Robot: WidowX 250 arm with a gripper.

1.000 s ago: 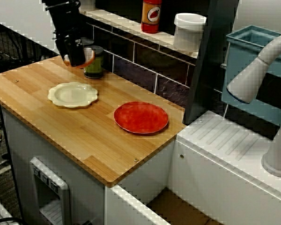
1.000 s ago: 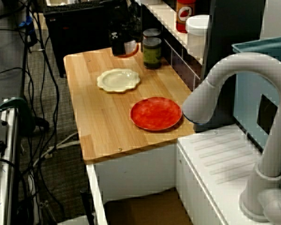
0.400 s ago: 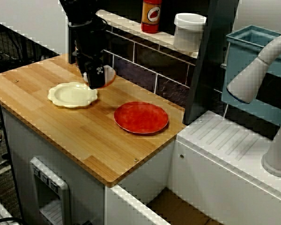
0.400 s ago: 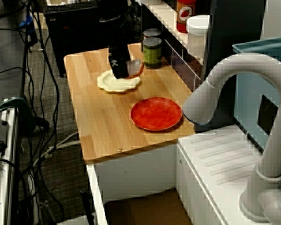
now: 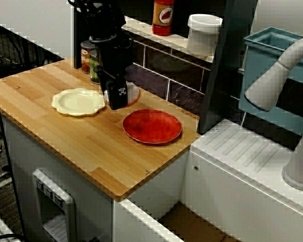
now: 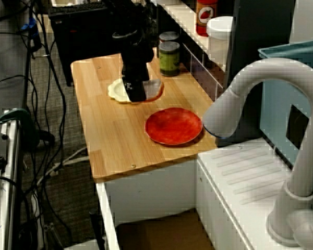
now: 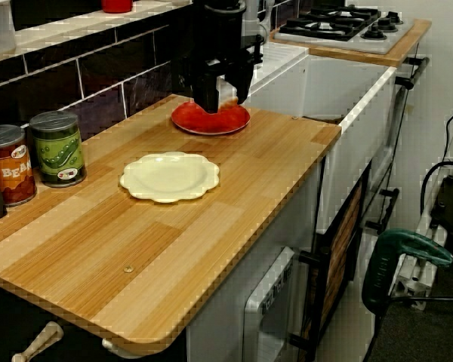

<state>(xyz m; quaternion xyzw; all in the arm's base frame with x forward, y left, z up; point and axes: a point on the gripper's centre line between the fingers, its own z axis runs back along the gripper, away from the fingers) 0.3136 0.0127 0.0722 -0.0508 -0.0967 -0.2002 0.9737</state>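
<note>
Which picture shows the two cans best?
The view from the counter's end: the red beans can and green peas can stand near, labels facing us. The view from the front shows them partly hidden behind the robot arm, whose gripper holds a bowl. The view past the tap: green can small, mostly covering the red.

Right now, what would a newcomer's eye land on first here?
The black claw hangs above the wooden counter, gripping a small red-rimmed bowl. Just beside it on the sink side lies a bright red plate. On the other side a cream scalloped plate lies flat on the wood.
</note>
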